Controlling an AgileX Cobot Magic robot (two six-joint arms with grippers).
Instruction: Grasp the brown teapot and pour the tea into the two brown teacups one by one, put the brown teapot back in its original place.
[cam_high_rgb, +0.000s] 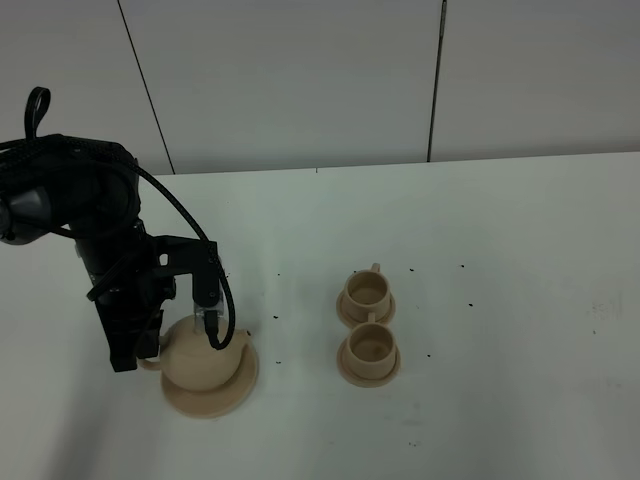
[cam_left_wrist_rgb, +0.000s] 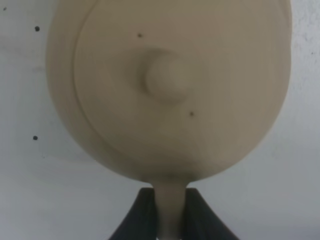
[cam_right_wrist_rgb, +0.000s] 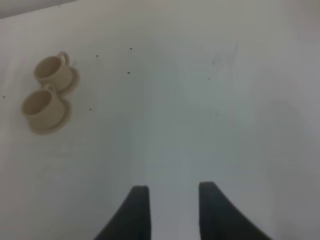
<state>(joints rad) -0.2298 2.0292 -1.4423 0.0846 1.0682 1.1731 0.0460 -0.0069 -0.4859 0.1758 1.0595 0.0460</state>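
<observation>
The brown teapot (cam_high_rgb: 205, 358) sits on its wide tan saucer (cam_high_rgb: 222, 403) at the front left of the table. My left gripper (cam_high_rgb: 135, 350) is shut on the teapot's loop handle (cam_left_wrist_rgb: 170, 205), with a dark finger (cam_left_wrist_rgb: 141, 212) on each side of it. From above, the left wrist view shows the knobbed lid (cam_left_wrist_rgb: 165, 80). Two brown teacups stand on small saucers to the right, one farther (cam_high_rgb: 367, 291) and one nearer (cam_high_rgb: 369, 346); the right wrist view shows them too (cam_right_wrist_rgb: 51, 70) (cam_right_wrist_rgb: 39, 102). My right gripper (cam_right_wrist_rgb: 172, 200) hangs open over bare table, well away from the cups.
The white table (cam_high_rgb: 500, 250) carries small dark specks around the cups and the teapot. A pale panelled wall (cam_high_rgb: 300, 70) stands behind the table's far edge. The left arm's cables (cam_high_rgb: 190, 230) loop above the teapot.
</observation>
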